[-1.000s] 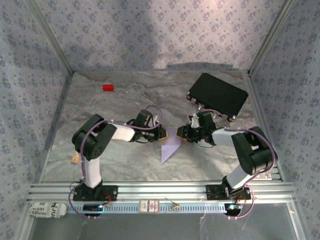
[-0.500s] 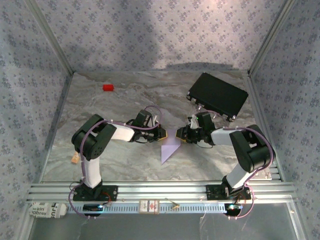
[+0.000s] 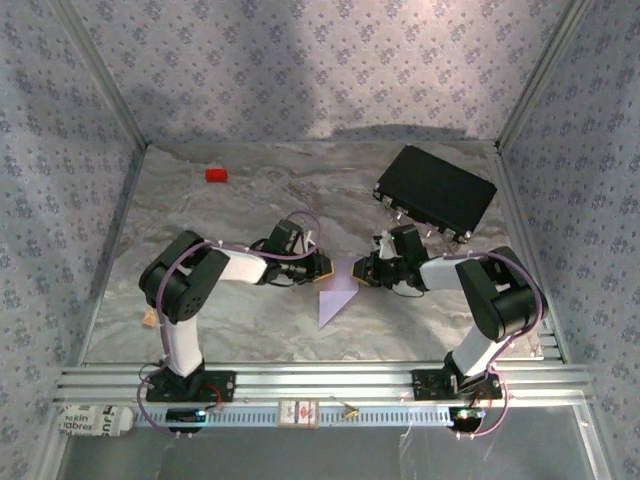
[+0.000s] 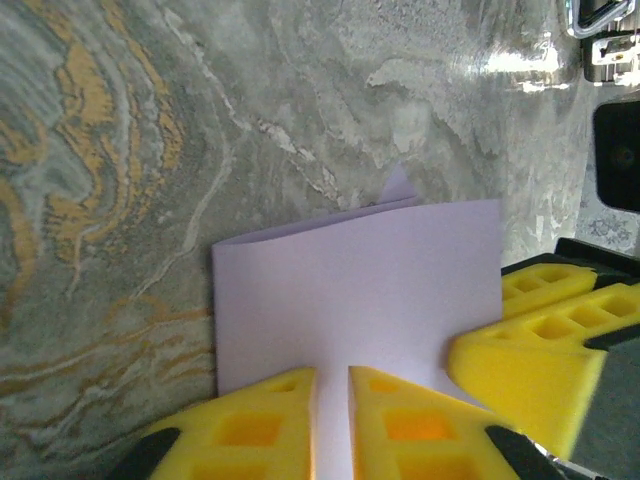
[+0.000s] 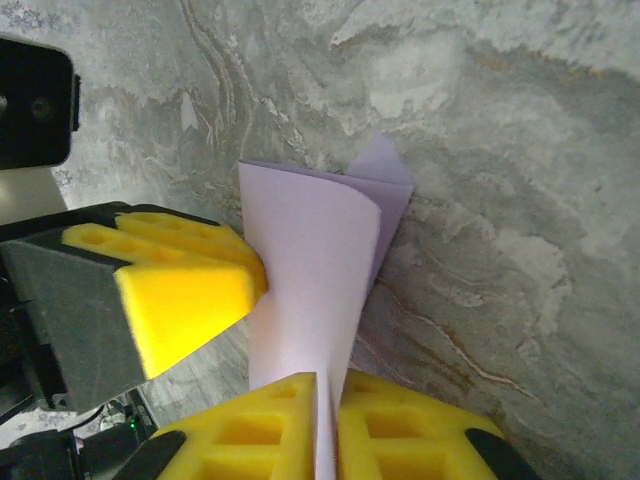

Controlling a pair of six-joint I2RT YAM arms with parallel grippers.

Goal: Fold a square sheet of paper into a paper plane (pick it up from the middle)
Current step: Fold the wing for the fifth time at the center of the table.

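Two inward-bent arms (image 3: 243, 266): right claw (image 5: 327, 395) closing on lilac sheet (image 5: 320, 260), left claw (image 4: 332, 385) barely ajar.

The square sheet of paper (image 3: 335, 298) is pale lilac and folded over on itself into a tapering wedge, tip pointing nearward, mid-table (image 3: 230, 320), its layers curling apart.

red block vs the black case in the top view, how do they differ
The red block is tiny and bright red; the black case is far larger, flat and black. The block sits far left on the table; the case lies far right, skewed, with metal fittings on its near side. Both rest apart from the lilac paper.
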